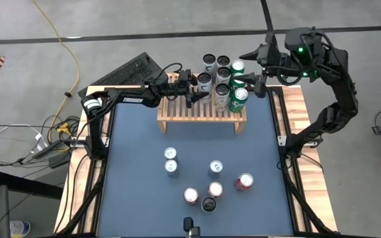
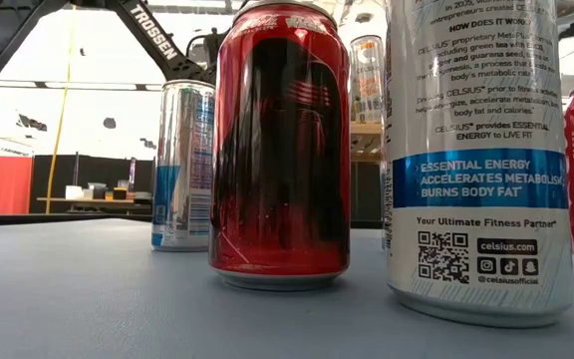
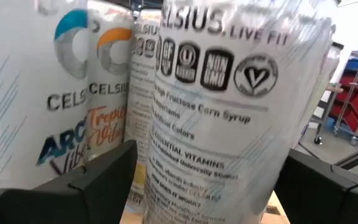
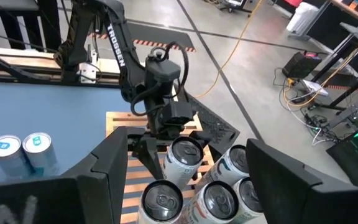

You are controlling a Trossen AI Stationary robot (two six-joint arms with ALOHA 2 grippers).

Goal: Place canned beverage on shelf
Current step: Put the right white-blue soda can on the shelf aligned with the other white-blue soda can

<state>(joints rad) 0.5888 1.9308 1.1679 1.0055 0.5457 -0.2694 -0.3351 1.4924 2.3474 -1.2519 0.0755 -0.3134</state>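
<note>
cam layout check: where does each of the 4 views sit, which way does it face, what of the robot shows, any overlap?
High: overhead, straight down; both arms, the shelf, the loose cans.
Low: table height, level across; red can close, an arm link above.
Left wrist: on the left gripper, its fingers astride a white can.
Right wrist: on the right gripper, open, facing the left arm.
Shared: shelf cans, high and right wrist.

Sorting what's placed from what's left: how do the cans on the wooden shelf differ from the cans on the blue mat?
The shelf cans stand packed together, raised on the shelf; the mat cans stand spread out on the mat. The left claw sits around one shelf can; no claw is near the mat cans. Both groups stand upright.
</note>
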